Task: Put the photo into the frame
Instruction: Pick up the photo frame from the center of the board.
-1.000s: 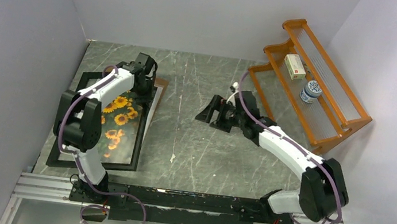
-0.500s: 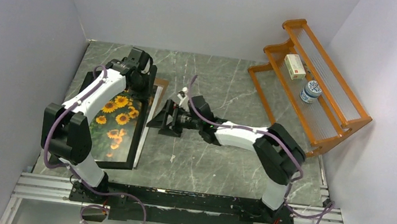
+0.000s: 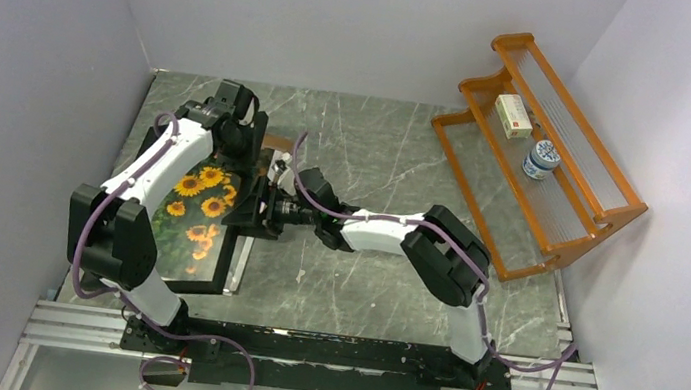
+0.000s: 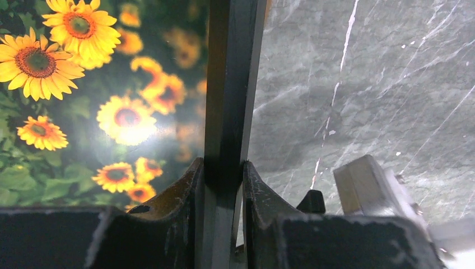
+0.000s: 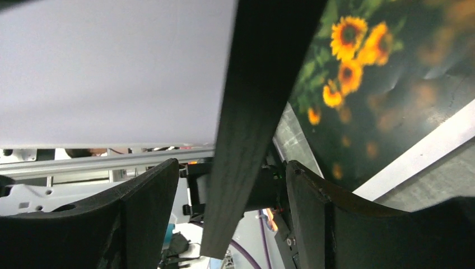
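Note:
The black frame (image 3: 234, 259) stands tilted up off the table at the left, with the sunflower photo (image 3: 196, 204) showing in it. My left gripper (image 3: 243, 145) is shut on the frame's right edge; the left wrist view shows the black bar (image 4: 231, 84) pinched between both fingers (image 4: 224, 176), with the photo (image 4: 78, 84) beside it. My right gripper (image 3: 258, 206) straddles the frame's right edge. In the right wrist view the frame's bar (image 5: 263, 84) passes between the open fingers (image 5: 232, 188) with a gap on each side. The photo (image 5: 358, 56) lies beyond it.
An orange wooden rack (image 3: 563, 198) stands at the back right, holding a small box (image 3: 513, 116) and a blue-and-white jar (image 3: 541, 160). Grey walls close in the marble table (image 3: 371, 279) on three sides. A brown board corner (image 3: 277, 139) shows behind the frame.
My right arm has swung left across the table and brought its jaws around the frame's right edge, narrowing slightly. The left gripper has tipped the frame up further.

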